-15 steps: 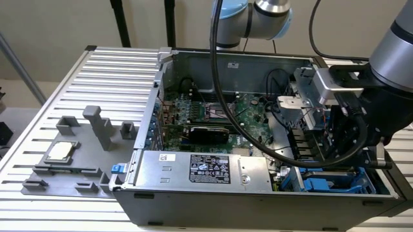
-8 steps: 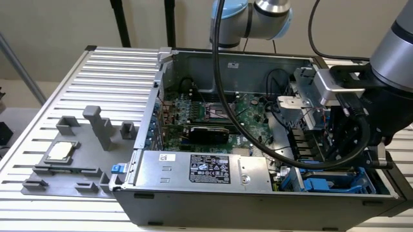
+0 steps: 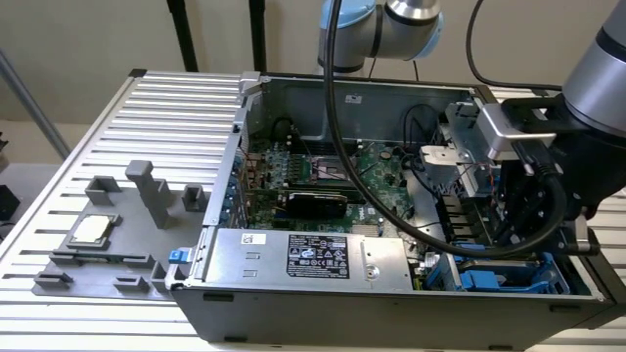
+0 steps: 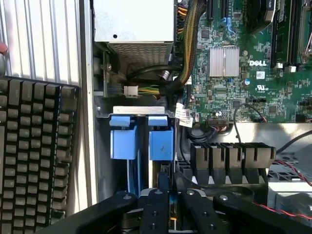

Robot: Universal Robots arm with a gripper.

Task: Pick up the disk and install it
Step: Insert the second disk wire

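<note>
My gripper (image 3: 518, 231) is lowered into the front corner of the open computer case (image 3: 391, 301), on the exterior view's right. In the wrist view its black fingers (image 4: 155, 209) are closed on a thin slab seen edge-on, the disk (image 4: 164, 176), which stands upright in the drive bay. The gripper (image 4: 169, 200) hangs right over that bay. Two blue carrier tabs (image 4: 123, 139) sit side by side at the bay's far end, and one of them (image 4: 161, 141) lines up with the held slab. Blue carrier plastic (image 3: 550, 268) shows under the gripper. The disk's label is hidden.
A silver power supply (image 3: 313, 257) with a black label borders the bay, with the green motherboard (image 3: 333, 176) behind it. A thick black cable (image 3: 391, 213) loops across the case. A grey fixture (image 3: 146, 198) holding a small silver chip (image 3: 93, 231) lies on the slatted table. Black connectors (image 4: 229, 156) flank the bay.
</note>
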